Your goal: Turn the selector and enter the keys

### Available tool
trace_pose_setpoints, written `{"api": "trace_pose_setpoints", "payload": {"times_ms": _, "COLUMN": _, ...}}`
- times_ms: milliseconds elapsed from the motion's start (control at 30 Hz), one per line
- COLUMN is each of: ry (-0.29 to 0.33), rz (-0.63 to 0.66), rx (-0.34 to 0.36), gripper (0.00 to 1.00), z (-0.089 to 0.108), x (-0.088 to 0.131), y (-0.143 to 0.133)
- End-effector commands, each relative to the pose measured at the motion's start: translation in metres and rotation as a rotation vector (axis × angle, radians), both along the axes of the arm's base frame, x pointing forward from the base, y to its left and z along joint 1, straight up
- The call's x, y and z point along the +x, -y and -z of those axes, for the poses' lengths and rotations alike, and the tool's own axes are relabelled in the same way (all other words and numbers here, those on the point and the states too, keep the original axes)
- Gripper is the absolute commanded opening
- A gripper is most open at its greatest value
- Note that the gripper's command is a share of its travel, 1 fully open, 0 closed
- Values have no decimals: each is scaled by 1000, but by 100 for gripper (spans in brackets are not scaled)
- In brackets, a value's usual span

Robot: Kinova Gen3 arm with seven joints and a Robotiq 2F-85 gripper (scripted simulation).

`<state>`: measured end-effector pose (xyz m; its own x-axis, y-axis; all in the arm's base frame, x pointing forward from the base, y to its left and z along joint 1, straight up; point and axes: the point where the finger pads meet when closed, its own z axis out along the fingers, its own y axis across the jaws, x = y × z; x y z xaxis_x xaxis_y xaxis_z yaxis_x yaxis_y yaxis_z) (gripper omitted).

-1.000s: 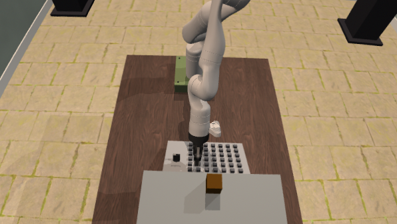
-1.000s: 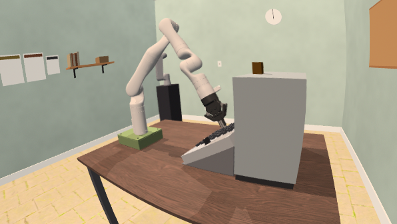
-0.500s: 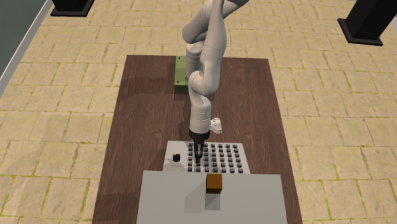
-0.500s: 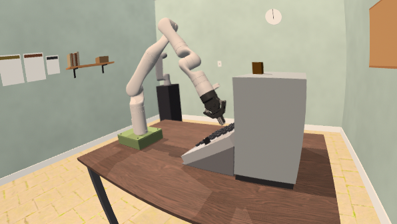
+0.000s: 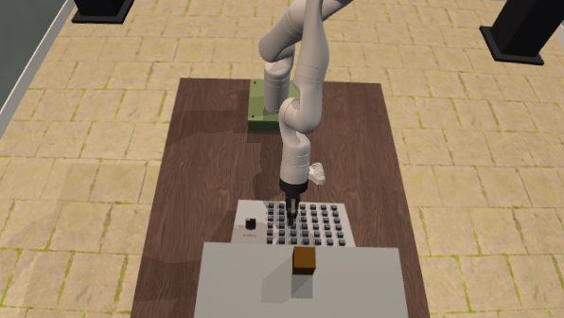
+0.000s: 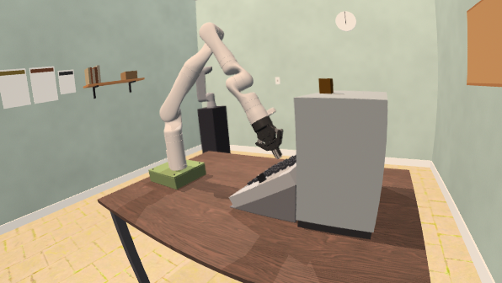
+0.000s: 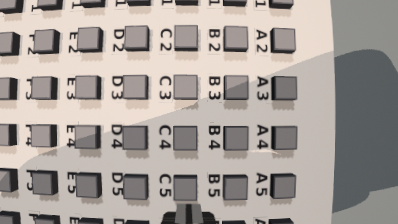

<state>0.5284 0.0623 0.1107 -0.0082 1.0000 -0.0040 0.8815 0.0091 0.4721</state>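
The sloped grey keypad panel (image 5: 246,209) (image 6: 257,194) carries a grid of dark square keys. A black selector knob (image 5: 250,222) sits at its left end. My gripper (image 5: 291,219) (image 6: 276,152) (image 7: 189,215) is shut and empty, pointing down at the keys in the left part of the grid. In the wrist view its tips show at the bottom edge, just below key C5 (image 7: 185,189). Above that key are C4 (image 7: 185,137) and C3 (image 7: 185,86). D3 (image 7: 135,86), D4 (image 7: 135,137), D5 (image 7: 135,186), E3 (image 7: 87,86), E4 (image 7: 87,136) and E5 (image 7: 88,184) lie to the left. No key is lit.
The tall grey machine cabinet (image 5: 237,284) (image 6: 341,160) rises right behind the panel, with a brown cube (image 5: 304,260) (image 6: 325,85) on top. The arm's green base (image 5: 257,118) (image 6: 177,173) is at the table's far end. Black pedestals stand on the floor.
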Motion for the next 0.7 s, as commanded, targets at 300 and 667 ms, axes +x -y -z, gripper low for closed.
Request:
{"api": "trace_pose_setpoints", "payload": {"times_ms": 300, "ry": 10, "rz": -8, "rx": -1, "gripper": 10, "z": 4, "x": -5, "y": -10}}
{"api": "trace_pose_setpoints", "payload": {"times_ms": 667, "ry": 12, "rz": -7, "rx": 0, "gripper": 10, "z": 15, "x": 3, "y": -10}}
